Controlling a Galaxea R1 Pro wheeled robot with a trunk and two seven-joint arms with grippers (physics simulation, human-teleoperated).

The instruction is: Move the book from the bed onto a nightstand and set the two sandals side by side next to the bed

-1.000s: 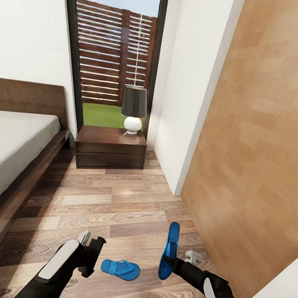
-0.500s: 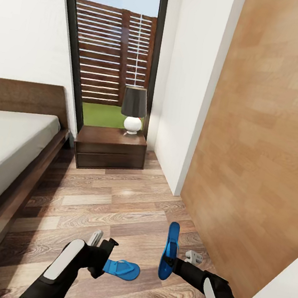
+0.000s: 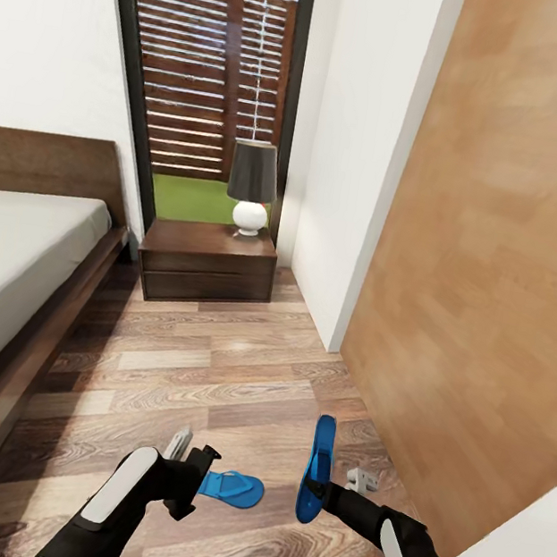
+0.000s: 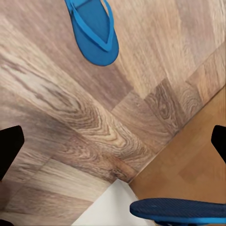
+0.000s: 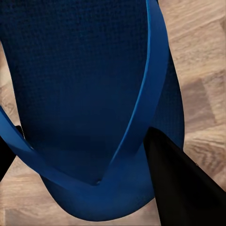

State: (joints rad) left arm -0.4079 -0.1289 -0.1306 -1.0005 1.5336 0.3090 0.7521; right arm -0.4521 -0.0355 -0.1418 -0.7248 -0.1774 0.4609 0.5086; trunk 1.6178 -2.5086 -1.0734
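One blue sandal [image 3: 232, 486] lies flat on the plank floor, strap up, also seen as the flat sandal [image 4: 94, 28]. My left gripper [image 3: 195, 482] hovers open just left of its heel, touching nothing. The second sandal [image 3: 317, 466] stands on edge off the floor, with my right gripper [image 3: 325, 490] shut on it. Up close, this held sandal [image 5: 84, 94] has a dark finger [image 5: 183, 183] pressed on its sole. The bed [image 3: 17, 271] runs along the left. A nightstand [image 3: 207, 262] stands beside the headboard. The book is out of view.
A lamp [image 3: 253, 188] with a dark shade sits on the nightstand, in front of the tall window [image 3: 208, 76]. A white wall corner [image 3: 348, 190] and a light wood panel [image 3: 499, 261] close off the right side. Plank floor [image 3: 209, 367] stretches between bed and wall.
My left gripper has moved right, up to the heel of the sandal on the floor. The head camera has tilted down a little. The right arm holds its sandal still.
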